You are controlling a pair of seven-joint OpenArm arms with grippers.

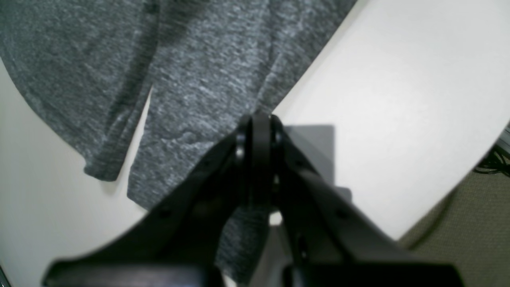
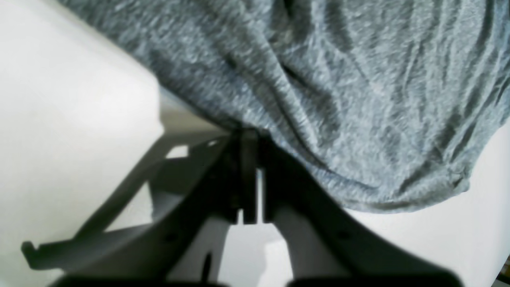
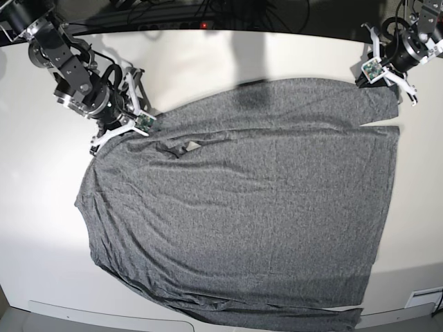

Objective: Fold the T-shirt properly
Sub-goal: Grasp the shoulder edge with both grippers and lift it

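The T-shirt (image 3: 242,207), heathered dark grey, lies spread flat over most of the white table (image 3: 208,55), with a sleeve folded across its top. My right gripper (image 3: 138,124) is at the shirt's upper left corner. The right wrist view shows the right gripper (image 2: 249,137) shut, pinching the edge of the T-shirt (image 2: 338,99). At the sleeve's far right end is my left gripper (image 3: 365,76). In the left wrist view the left gripper (image 1: 261,121) is shut on the border of the T-shirt (image 1: 191,79), and a slit between two layers shows to its left.
Dark cables (image 3: 208,14) run behind the table's far edge. The shirt's lower hem reaches the table's near edge (image 3: 104,311). Beige carpet (image 1: 458,223) shows past the table's rim in the left wrist view.
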